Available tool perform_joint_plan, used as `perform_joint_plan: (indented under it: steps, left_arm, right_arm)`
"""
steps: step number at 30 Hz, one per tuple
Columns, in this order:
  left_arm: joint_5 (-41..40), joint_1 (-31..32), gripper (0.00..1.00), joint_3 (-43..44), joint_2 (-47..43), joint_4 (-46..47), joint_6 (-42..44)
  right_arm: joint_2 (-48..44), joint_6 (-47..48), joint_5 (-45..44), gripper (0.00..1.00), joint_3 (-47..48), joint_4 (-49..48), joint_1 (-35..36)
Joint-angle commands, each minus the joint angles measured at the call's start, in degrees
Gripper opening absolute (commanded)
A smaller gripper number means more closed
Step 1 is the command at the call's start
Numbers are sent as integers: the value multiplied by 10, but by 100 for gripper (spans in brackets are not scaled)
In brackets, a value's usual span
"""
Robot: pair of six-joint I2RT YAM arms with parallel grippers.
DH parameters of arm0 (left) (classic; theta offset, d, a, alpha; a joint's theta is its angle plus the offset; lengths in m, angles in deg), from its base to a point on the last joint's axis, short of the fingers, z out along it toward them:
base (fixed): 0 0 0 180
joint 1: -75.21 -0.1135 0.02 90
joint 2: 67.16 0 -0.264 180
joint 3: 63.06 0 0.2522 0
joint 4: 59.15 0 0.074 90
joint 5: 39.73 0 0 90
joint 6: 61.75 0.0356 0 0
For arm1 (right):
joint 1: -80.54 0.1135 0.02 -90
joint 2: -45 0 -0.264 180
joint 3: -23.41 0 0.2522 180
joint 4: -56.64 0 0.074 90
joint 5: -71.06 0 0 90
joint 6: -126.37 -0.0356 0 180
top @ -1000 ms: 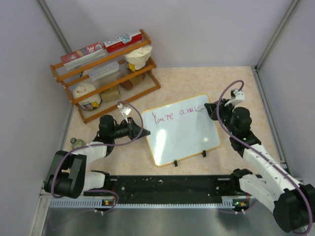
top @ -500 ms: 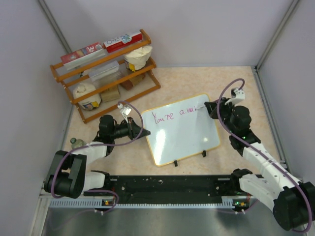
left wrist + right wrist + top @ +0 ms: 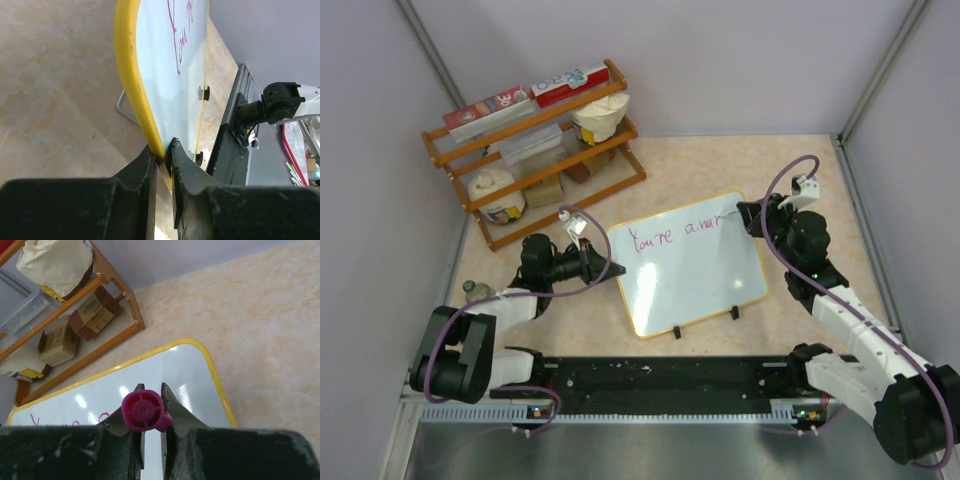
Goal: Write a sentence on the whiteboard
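Note:
The whiteboard [image 3: 690, 285], white with a yellow rim and two black clips on its near edge, lies tilted in the middle of the table. Pink writing [image 3: 675, 233] runs along its far edge. My left gripper [image 3: 610, 268] is shut on the board's left rim; the left wrist view shows the yellow rim [image 3: 131, 85] pinched in my left gripper [image 3: 164, 157]. My right gripper [image 3: 748, 218] is shut on a magenta marker [image 3: 143, 411] over the board's far right corner [image 3: 170, 367]. The marker's tip is hidden.
A wooden rack [image 3: 535, 150] with boxes and bags stands at the back left. A small bottle [image 3: 470, 290] sits by the left wall. A black rail [image 3: 660, 378] runs along the near edge. Grey walls close in both sides.
My right gripper has moved a little to the right along the board's far edge with the marker, and the pink writing has grown by a stroke. The left arm has not moved.

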Motion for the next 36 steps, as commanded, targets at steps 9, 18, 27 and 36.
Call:
perform_joint_plan:
  steps: [9,18,27,36]
  left_arm:
    - [-27,0,0,3,-5,12,49]
    - [-25,1,0,3,-4,12,48]
    - [-27,0,0,3,-5,12,48]
    - [-24,0,0,3,-4,13,47]
  right_arm:
    - [4,9,-19,0,17,-2,-5]
    - [-7,6,-15,0,14,3,-5]
    - [-47,-5,-14,0,26,9,-4]
    - [-29,1,-14,0,31,14,-4]
